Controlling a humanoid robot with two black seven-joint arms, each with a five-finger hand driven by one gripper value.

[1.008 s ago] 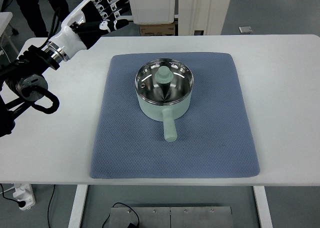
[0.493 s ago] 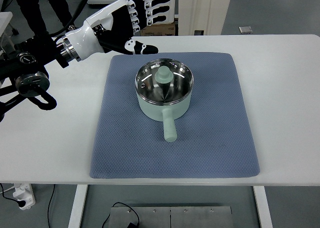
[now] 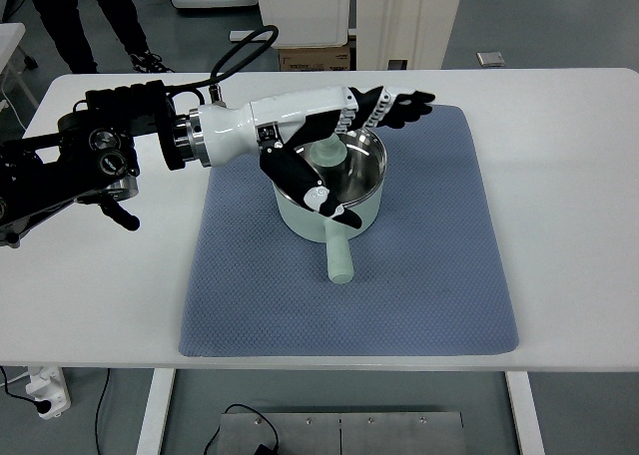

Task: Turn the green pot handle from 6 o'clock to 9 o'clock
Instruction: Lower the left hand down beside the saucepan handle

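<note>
The white-and-black left hand point(image 3: 334, 136) hovered with fingers spread apart over the pale green steel-lined pot point(image 3: 329, 186); its stubby green handle point(image 3: 338, 257) pointed away below the thumb.

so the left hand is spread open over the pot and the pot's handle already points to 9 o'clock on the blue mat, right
Not quite. The top view shows the handle still pointing toward the camera, at 6 o'clock, not 9. The rest holds: the left hand is spread open over the pot, which sits on the blue mat.
</note>
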